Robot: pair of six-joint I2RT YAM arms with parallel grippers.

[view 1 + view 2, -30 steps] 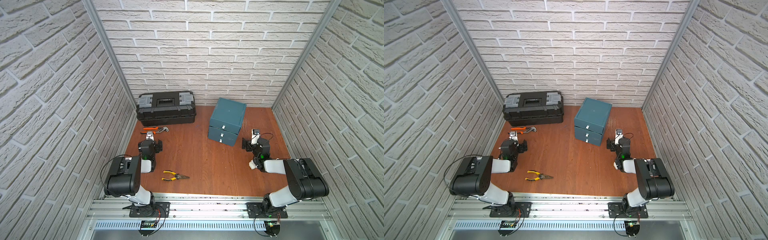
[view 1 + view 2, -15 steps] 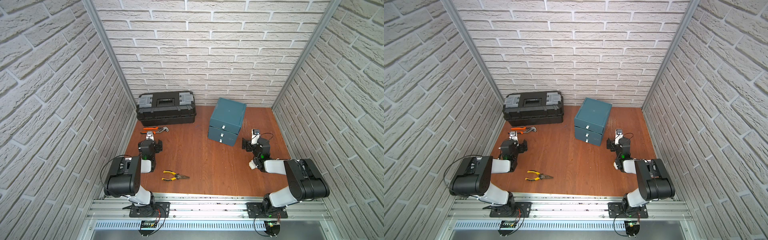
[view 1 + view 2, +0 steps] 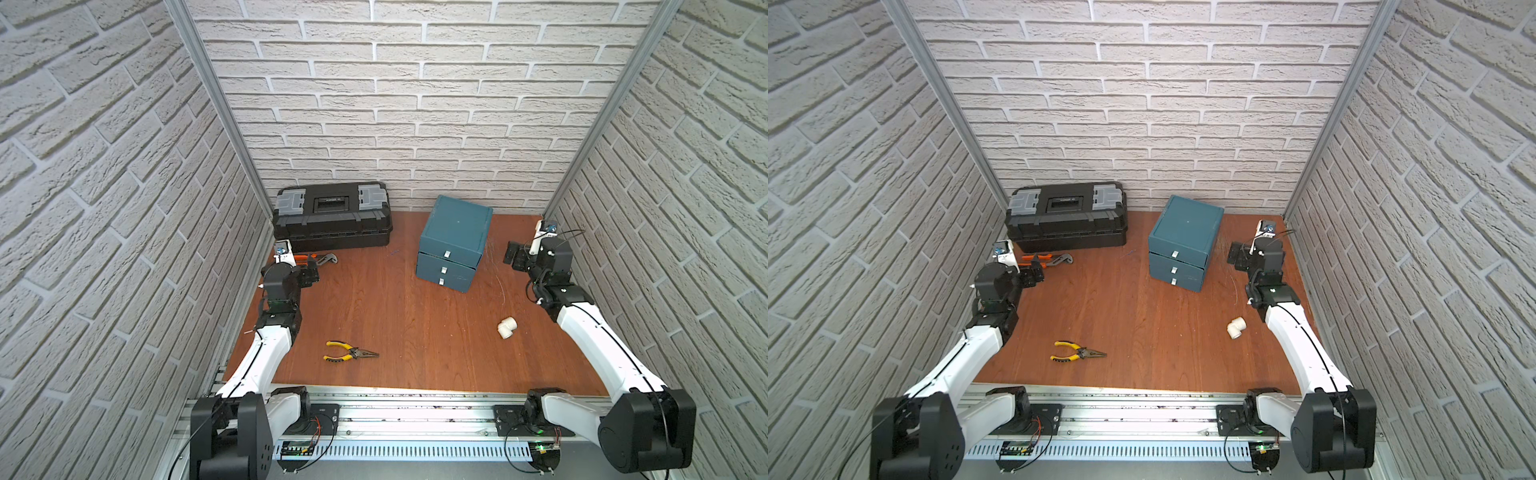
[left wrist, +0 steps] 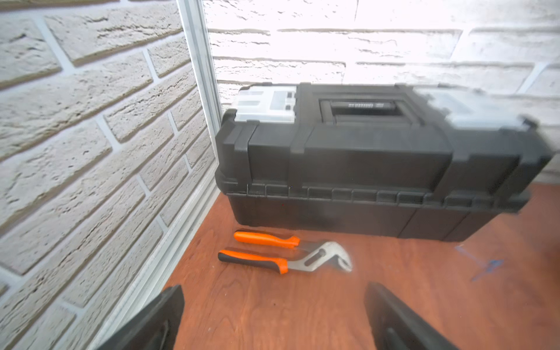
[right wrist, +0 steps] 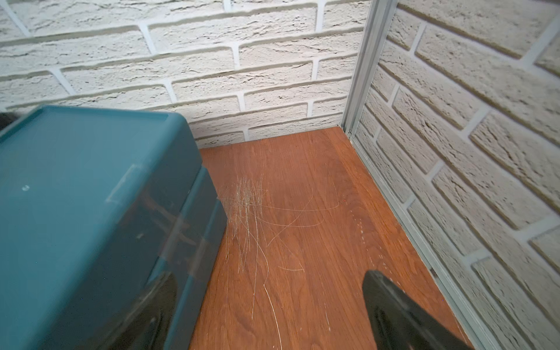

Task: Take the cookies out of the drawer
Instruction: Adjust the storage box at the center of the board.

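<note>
Both arms of the tabletop robot hover high over the wooden table [image 3: 395, 316], each with jaws spread wide and nothing between them. The left gripper [image 4: 274, 297] points at orange-handled water-pump pliers [image 4: 285, 254] lying flat on the wood just ahead of its fingertips. Beyond the pliers, a closed black toolbox [image 4: 363, 157] with clear lid compartments sits against the brick back wall. In both top views the left gripper [image 3: 309, 274] hangs near the left wall. Yellow-handled long-nose pliers [image 3: 349, 353] lie well behind it and off to its right.

The right gripper [image 5: 269, 278] floats just beside the right flank of a teal three-drawer unit [image 5: 91, 197], which fills the space on that gripper's left. Whether its left finger [image 5: 151, 303] touches the unit's side cannot be told through the blur. Ahead of the gripper lies scratched bare wood [image 5: 248, 212] running to the corner of the enclosure. In a top view the right gripper [image 3: 513, 257] sits level with the unit's front, where the three drawers [image 3: 444, 270], each with a small white pull, stand shut. A white pipe elbow [image 3: 507, 328] rests on the table behind this gripper, near the arm's forearm.

The cookies show in no view, and neither gripper touches a drawer pull.
</note>
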